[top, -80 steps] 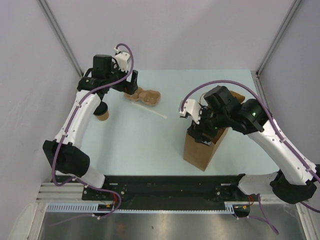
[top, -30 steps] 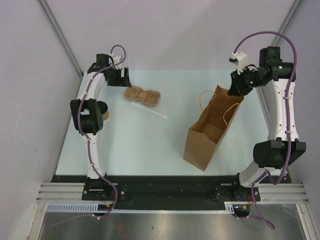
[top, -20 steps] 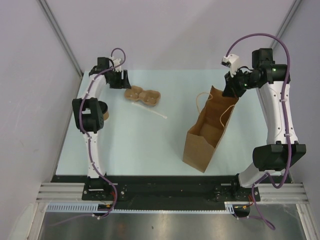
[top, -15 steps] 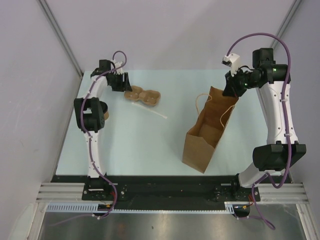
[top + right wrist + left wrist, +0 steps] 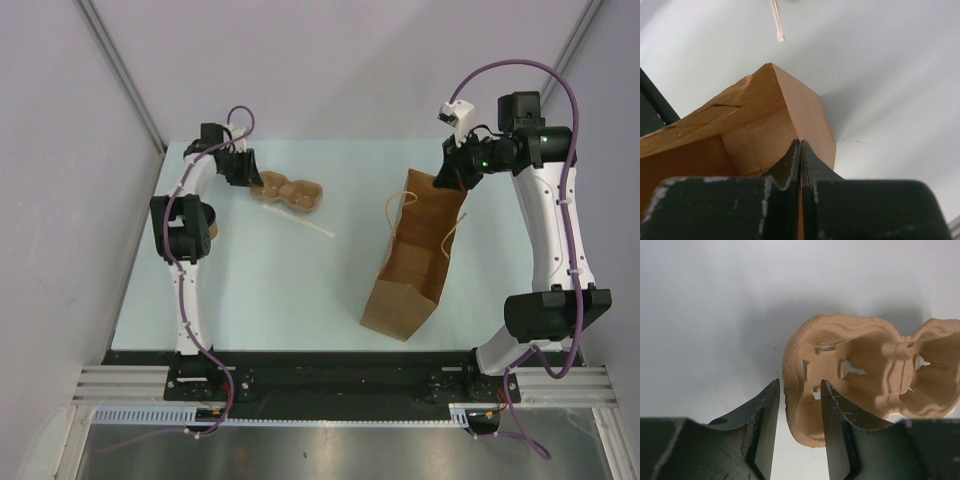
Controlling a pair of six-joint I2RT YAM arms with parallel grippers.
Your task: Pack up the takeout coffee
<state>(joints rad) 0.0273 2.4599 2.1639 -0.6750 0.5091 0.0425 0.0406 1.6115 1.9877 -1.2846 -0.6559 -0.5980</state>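
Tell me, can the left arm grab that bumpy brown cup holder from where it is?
Probably yes. The left gripper is right at the cup carrier, its open jaws either side of the near rim, with nothing in the way. The right gripper, clamped on the paper bag, is far off.

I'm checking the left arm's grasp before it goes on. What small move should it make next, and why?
Probably close the left gripper fully on the cup carrier. Its jaws straddle the near rim of one hollow but stand slightly apart, so nothing looks gripped yet. The right gripper is shut on the paper bag at its rim, and the bag's mouth is open.
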